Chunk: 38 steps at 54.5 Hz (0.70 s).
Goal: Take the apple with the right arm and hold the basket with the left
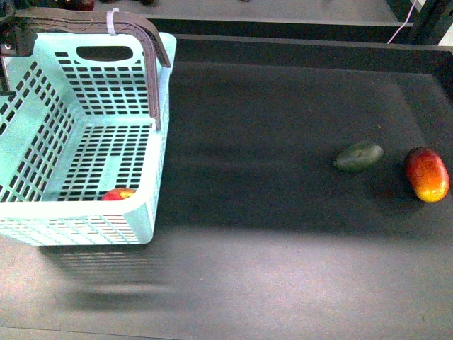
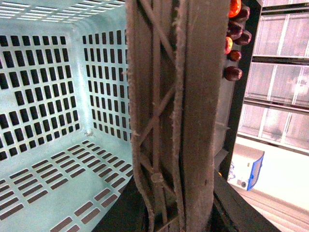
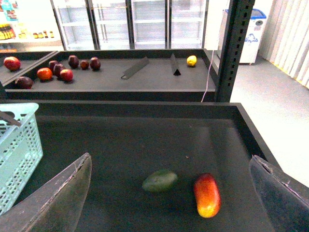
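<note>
While the front view gives me the whole dark counter point(image 1: 269, 142), it shows no more of the arms than a sliver of the left gripper, so I lean on the wrist cameras for those. From the front I see the basket point(image 1: 28, 152) at the counter's left side, its brown handle point(image 1: 145, 42) raised with a white tie point(image 1: 112, 21) on it, and the apple point(image 1: 118, 194) lying on the basket floor against the near wall, only its top showing over the rim. Nothing else shows in the basket. Well apart on the right lie an avocado point(image 1: 358, 156) and, just beside it, an oval red-yellow fruit point(image 1: 427, 173). My left wrist camera fills with the latticed handle point(image 2: 176, 111) close up and the slotted basket interior point(image 2: 58, 96) beside it; the apple does not show there, and I cannot tell how the left hand stands. My right wrist camera shows the right hand point(image 3: 174, 198) spread wide and holding nothing, its fingers point(image 3: 58, 198) framing the avocado point(image 3: 160, 180) and the oval fruit point(image 3: 207, 195) below, with a corner of the basket point(image 3: 17, 154) at the edge. This view also shows a farther shelf point(image 3: 111, 77) carrying dark red fruit point(image 3: 53, 70) and one yellow fruit point(image 3: 191, 60).
</note>
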Each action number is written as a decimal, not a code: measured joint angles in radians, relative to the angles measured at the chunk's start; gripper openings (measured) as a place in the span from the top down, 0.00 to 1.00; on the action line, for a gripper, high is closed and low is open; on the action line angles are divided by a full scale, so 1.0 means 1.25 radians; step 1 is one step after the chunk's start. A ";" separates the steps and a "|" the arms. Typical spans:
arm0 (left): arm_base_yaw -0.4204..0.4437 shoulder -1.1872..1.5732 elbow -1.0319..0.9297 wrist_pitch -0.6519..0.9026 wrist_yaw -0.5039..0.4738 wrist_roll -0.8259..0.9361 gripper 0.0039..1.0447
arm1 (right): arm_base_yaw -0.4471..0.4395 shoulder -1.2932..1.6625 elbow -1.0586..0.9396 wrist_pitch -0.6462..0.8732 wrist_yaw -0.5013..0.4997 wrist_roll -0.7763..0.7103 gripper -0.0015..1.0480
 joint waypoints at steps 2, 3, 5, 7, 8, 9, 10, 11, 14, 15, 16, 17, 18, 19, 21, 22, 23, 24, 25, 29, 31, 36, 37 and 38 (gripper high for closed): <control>0.000 0.001 -0.001 0.007 0.013 0.004 0.75 | 0.000 0.000 0.000 0.000 0.000 0.000 0.08; 0.001 0.001 -0.002 0.012 0.016 0.005 0.72 | 0.000 0.000 0.000 0.000 0.000 0.000 0.08; 0.001 0.001 -0.002 0.019 0.019 0.008 0.66 | 0.000 0.000 0.000 0.000 0.000 0.000 0.08; 0.001 0.001 -0.002 0.024 0.025 0.011 0.61 | 0.000 0.000 0.000 0.000 0.000 0.000 0.08; 0.002 0.001 -0.002 0.027 0.027 0.013 0.58 | 0.000 0.000 0.000 0.000 0.000 0.000 0.08; 0.002 0.001 -0.002 0.029 0.028 0.013 0.54 | 0.000 0.000 0.000 0.000 0.000 0.000 0.08; 0.002 0.001 -0.002 0.030 0.029 0.014 0.53 | 0.000 0.000 0.000 0.000 0.000 0.000 0.08; 0.001 -0.001 -0.004 0.032 0.030 0.015 0.49 | 0.000 0.000 0.000 0.000 0.000 0.000 0.08; 0.001 -0.007 -0.009 0.032 0.033 0.018 0.41 | 0.000 0.000 0.000 0.000 0.000 0.000 0.08; 0.001 -0.010 -0.012 0.032 0.033 0.019 0.37 | 0.000 0.000 0.000 0.000 0.000 0.000 0.08; 0.000 -0.012 -0.014 0.032 0.033 0.019 0.36 | 0.000 0.000 0.000 0.000 0.000 0.000 0.08; 0.000 -0.016 -0.017 0.031 0.034 0.018 0.32 | 0.000 0.000 0.000 0.000 0.000 0.000 0.08; -0.001 -0.021 -0.021 0.031 0.035 0.018 0.29 | 0.000 0.000 0.000 0.000 0.000 0.000 0.08; -0.001 -0.025 -0.023 0.031 0.035 0.018 0.27 | 0.000 0.000 0.000 0.000 0.000 0.000 0.08; -0.003 -0.044 -0.037 0.028 0.036 0.018 0.19 | 0.000 0.000 0.000 0.000 0.000 0.000 0.08; -0.003 -0.048 -0.039 0.027 0.037 0.018 0.17 | 0.000 0.000 0.000 0.000 0.000 0.000 0.08; -0.003 -0.065 -0.049 0.024 0.036 0.018 0.12 | 0.000 0.000 0.000 0.000 0.000 0.000 0.08; -0.004 -0.077 -0.055 0.023 0.037 0.018 0.09 | 0.000 0.000 0.000 0.000 0.000 0.000 0.08; -0.004 -0.089 -0.061 0.020 0.036 0.018 0.06 | 0.000 0.000 0.000 0.000 0.000 0.000 0.08; -0.004 -0.136 -0.083 0.003 0.036 0.021 0.07 | 0.000 0.000 0.000 0.000 0.000 0.000 0.08; -0.004 -0.166 -0.098 -0.010 0.036 0.026 0.07 | 0.000 0.000 0.000 0.000 0.000 0.000 0.08; -0.003 -0.241 -0.142 -0.050 0.027 0.047 0.06 | 0.000 0.000 0.000 0.000 0.000 0.000 0.08; -0.002 -0.249 -0.147 -0.054 0.026 0.049 0.06 | 0.000 0.000 0.000 0.000 0.000 0.000 0.08; -0.002 -0.266 -0.158 -0.063 0.026 0.057 0.06 | 0.000 0.000 0.000 0.000 0.000 0.000 0.08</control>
